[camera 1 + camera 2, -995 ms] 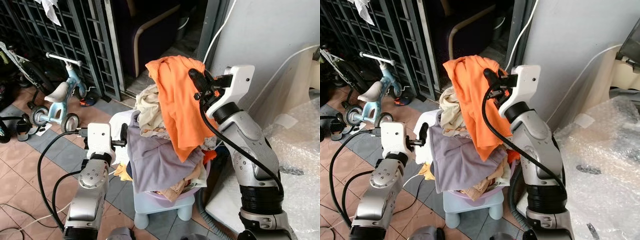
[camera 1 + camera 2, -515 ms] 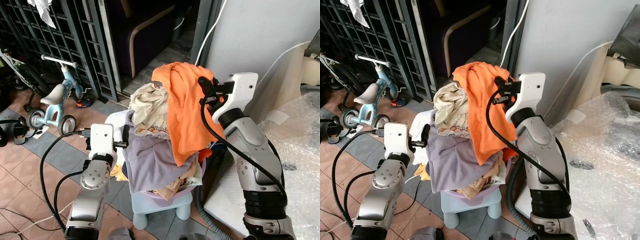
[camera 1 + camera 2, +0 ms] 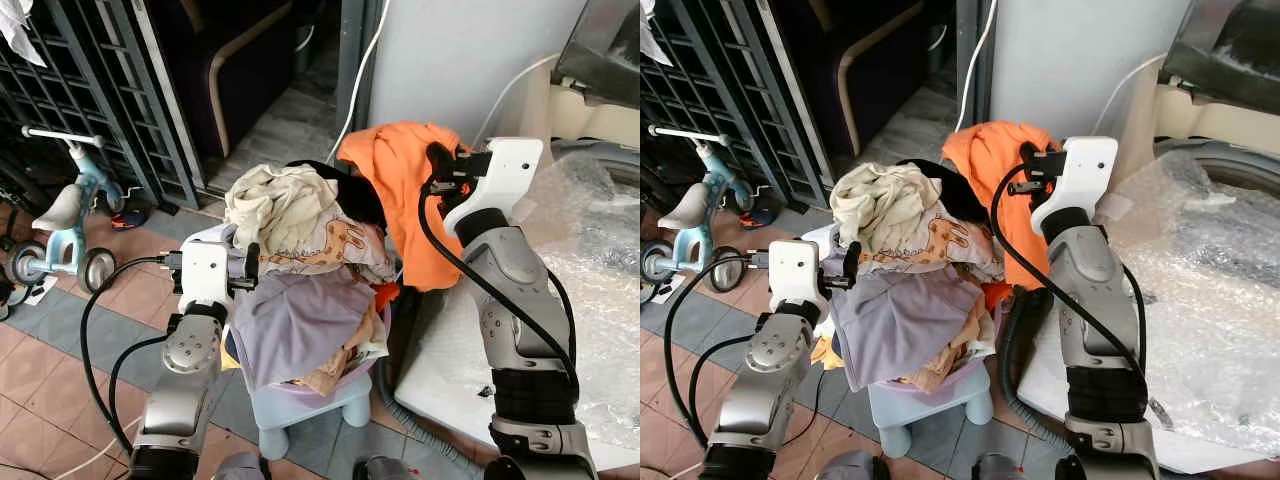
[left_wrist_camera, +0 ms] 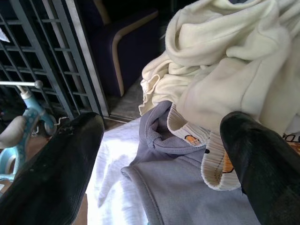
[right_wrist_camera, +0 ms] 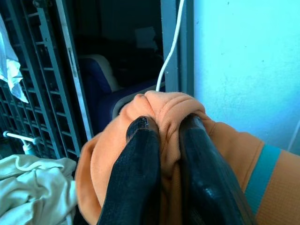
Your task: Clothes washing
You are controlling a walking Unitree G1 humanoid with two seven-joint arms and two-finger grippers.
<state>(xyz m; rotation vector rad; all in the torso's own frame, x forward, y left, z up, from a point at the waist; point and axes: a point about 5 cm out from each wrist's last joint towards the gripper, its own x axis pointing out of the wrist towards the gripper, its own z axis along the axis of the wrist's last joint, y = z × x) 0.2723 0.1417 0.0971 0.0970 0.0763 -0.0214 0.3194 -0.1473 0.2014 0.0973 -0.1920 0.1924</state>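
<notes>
In the eye views, the right gripper holds a bright orange cotton garment lifted above and to the right of the heaped laundry pile, which sits in a pale basin on a light blue plastic stool. The left gripper sits at the pile's left edge.

In the left wrist view, its 2 fingers stand wide apart around a grey sweatshirt, beneath a cream garment.

In the right wrist view, the 2 fingers pinch a fold of the orange cloth.
</notes>
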